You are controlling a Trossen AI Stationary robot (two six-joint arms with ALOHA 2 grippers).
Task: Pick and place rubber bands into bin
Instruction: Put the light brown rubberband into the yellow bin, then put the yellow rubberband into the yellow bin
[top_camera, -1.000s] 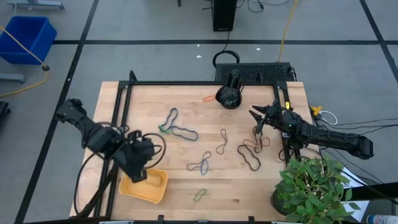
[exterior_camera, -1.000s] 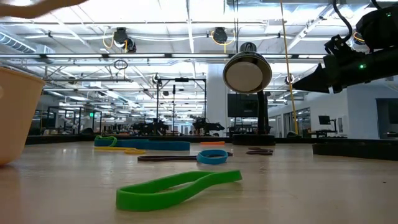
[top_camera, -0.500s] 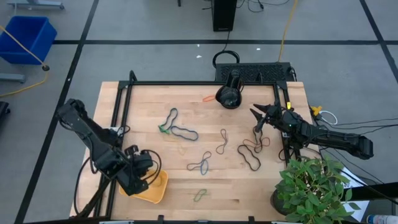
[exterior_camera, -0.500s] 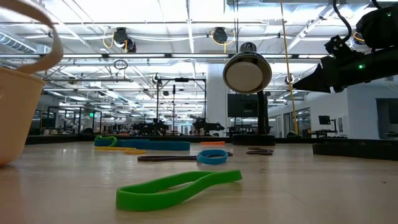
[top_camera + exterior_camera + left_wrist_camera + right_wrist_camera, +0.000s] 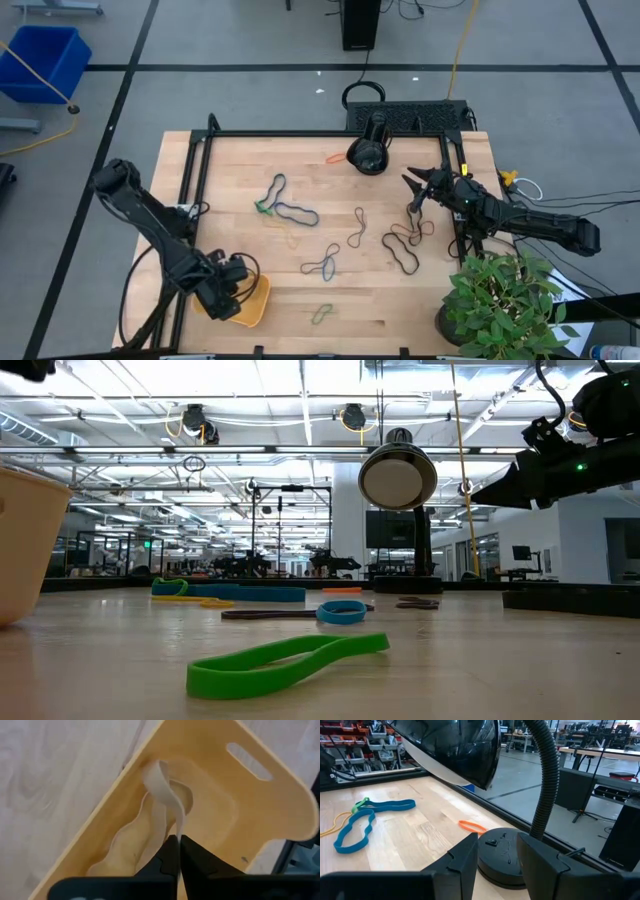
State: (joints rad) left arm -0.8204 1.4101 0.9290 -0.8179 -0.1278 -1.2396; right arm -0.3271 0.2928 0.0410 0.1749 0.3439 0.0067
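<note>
High view: the left gripper [image 5: 228, 297] is seen low over the bin [image 5: 254, 305], which sits tilted at the table's [image 5: 300, 300] near-left corner and is partly covered by the arm. In the left wrist view the fingers [image 5: 192, 862] are pressed together on a pale band [image 5: 167, 800], pinched at one end; the rest of the loop hangs into the bin, and whether it touches the bin floor is hard to tell. Only part of the bin is shown there, its far edge cut off by the frame.

The right gripper [image 5: 412, 186] is held above the table's far-right part, beside the lamp [image 5: 368, 150], with its fingers [image 5: 462, 860] parted and nothing between them. In its wrist view the lamp head is cut off at the top.

Loose bands [image 5: 290, 212] are scattered right of the bin across the table's middle; a green one [image 5: 321, 314] lies nearest the bin. In the low view only the bin's side is shown at the edge.
</note>
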